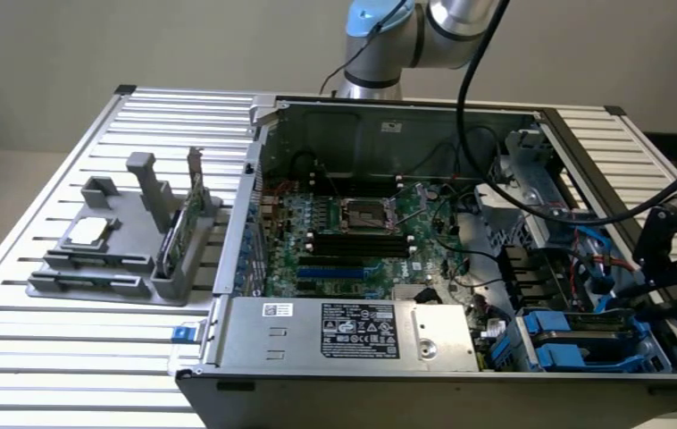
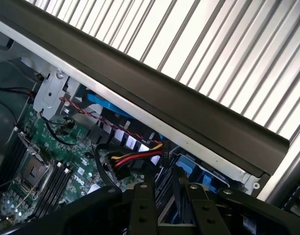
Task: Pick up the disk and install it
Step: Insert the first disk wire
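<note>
Exterior view: an open computer case (image 1: 374, 121) is lying on the slatted bench (image 1: 64, 357), taking up most of the bench's width toward the exterior view's right. The disk (image 1: 580, 344), with its blue carrier showing, is sitting low in the case corner nearest the camera on that side. It is hemmed in by the case walls and by the power supply (image 1: 363, 331) just beside it.

The black end effector (image 1: 672, 268) is hanging over the case's right-hand rim, above the disk and a little outward of it. A black hose is draping across the open top to it. It is not gripping anything. There is bare bench on the exterior view's left, around a grey fixture (image 1: 124, 241) close beside the case.

Wrist view: the end effector (image 2: 170, 220) is looking down inside the dark case rim (image 2: 164, 93). A red-yellow-black cable bundle (image 2: 135, 159) is crowding the space just ahead of it, and the motherboard (image 2: 37, 166) is lying farther in.
</note>
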`<state>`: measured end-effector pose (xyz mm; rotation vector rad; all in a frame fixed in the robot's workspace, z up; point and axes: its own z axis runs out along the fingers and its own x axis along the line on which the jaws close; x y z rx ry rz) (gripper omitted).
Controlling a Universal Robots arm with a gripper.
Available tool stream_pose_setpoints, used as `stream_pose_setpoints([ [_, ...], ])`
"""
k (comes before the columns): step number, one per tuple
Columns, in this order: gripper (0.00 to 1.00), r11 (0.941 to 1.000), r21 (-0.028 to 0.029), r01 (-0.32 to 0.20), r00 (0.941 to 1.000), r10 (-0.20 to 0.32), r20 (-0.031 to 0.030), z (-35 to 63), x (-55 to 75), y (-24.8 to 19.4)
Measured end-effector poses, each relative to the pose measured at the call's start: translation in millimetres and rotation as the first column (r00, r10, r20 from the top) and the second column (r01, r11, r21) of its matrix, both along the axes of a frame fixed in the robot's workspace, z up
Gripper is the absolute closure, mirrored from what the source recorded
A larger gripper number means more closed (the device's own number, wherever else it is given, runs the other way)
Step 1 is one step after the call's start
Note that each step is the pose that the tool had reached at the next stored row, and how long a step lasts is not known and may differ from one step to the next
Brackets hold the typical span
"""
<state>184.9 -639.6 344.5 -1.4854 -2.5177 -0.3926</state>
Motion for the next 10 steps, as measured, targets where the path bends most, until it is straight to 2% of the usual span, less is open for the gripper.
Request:
stream_pose_setpoints([
  [5,0.71,0.9999,0.0156,0.000,1.0000,0.000,0.0030,-2.8,-0.1,0.6],
  [10,0.71,0.9998,0.0181,0.000,0.9999,0.000,0.0120,-3.9,0.0,1.5],
])
